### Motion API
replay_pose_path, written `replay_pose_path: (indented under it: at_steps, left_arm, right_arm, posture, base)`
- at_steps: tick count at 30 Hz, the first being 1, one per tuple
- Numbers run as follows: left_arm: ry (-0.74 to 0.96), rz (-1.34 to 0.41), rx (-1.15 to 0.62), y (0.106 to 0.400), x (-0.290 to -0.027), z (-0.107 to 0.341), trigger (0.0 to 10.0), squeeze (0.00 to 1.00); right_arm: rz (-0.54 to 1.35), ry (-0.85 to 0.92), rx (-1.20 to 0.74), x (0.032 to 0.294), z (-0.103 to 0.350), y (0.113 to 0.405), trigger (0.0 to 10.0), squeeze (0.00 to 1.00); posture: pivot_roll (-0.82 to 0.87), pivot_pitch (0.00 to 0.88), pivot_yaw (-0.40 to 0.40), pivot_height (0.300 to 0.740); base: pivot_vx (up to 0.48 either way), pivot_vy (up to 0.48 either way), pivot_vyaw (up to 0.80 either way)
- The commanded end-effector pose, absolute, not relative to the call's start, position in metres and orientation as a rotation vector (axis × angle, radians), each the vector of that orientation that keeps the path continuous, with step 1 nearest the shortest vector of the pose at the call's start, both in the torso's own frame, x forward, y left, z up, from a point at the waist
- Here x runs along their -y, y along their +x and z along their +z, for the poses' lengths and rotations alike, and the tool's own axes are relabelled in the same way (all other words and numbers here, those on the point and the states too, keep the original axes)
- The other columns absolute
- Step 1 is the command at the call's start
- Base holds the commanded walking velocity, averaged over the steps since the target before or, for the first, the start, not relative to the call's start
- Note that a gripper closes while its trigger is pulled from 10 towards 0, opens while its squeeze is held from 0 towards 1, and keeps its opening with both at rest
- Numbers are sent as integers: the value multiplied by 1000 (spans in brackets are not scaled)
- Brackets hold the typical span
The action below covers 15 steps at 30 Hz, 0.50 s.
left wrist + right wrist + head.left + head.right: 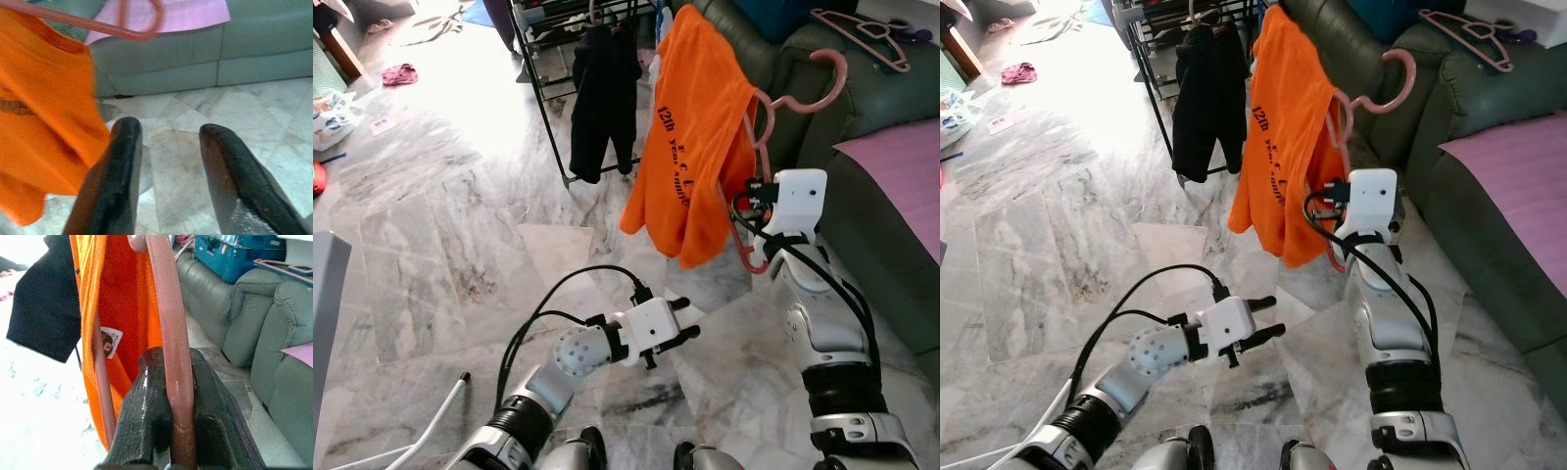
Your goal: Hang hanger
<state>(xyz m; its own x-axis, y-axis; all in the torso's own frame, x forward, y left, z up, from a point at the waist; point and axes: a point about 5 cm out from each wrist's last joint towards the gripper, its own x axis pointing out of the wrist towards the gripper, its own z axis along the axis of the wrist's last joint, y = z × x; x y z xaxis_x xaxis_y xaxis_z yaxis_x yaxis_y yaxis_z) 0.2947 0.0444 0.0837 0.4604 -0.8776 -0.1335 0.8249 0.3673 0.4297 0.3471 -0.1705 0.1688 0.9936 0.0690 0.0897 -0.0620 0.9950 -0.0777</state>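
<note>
A pink hanger (773,117) carries an orange T-shirt (690,147) with dark lettering. My right gripper (751,201) is raised in front of the sofa and shut on the hanger's pink bar (171,377); the shirt hangs to its left, and the hook (827,83) points toward the sofa. The black drying rack (548,78) stands behind the shirt, with a dark garment (602,98) on a pink hanger. My left gripper (685,318) is low over the marble floor, open and empty, its fingers (112,186) pointing past the shirt's hem.
A grey-green sofa (891,225) with a purple cloth (901,157) fills the right side. Spare pink hangers (867,34) lie on its arm. Clothes and bags lie on the floor at far left (399,73). A white rod (435,421) lies near my left side.
</note>
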Motion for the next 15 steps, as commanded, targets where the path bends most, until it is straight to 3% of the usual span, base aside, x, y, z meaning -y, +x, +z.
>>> replay_pose_path:
  at_steps: [1, 15]
  left_arm:
    - [463, -1086, 146, 295, -52, 87, 10000, 1000]
    - [533, -913, 244, 315, -88, 112, 10000, 1000]
  right_arm:
    - [134, -84, 124, 164, 169, 343, 10000, 0]
    - [341, -176, -5, 186, 119, 303, 10000, 0]
  posture:
    - [-28, 217, 60, 740]
    - [-38, 226, 73, 740]
  base:
    - [0, 0, 0]
    - [0, 0, 0]
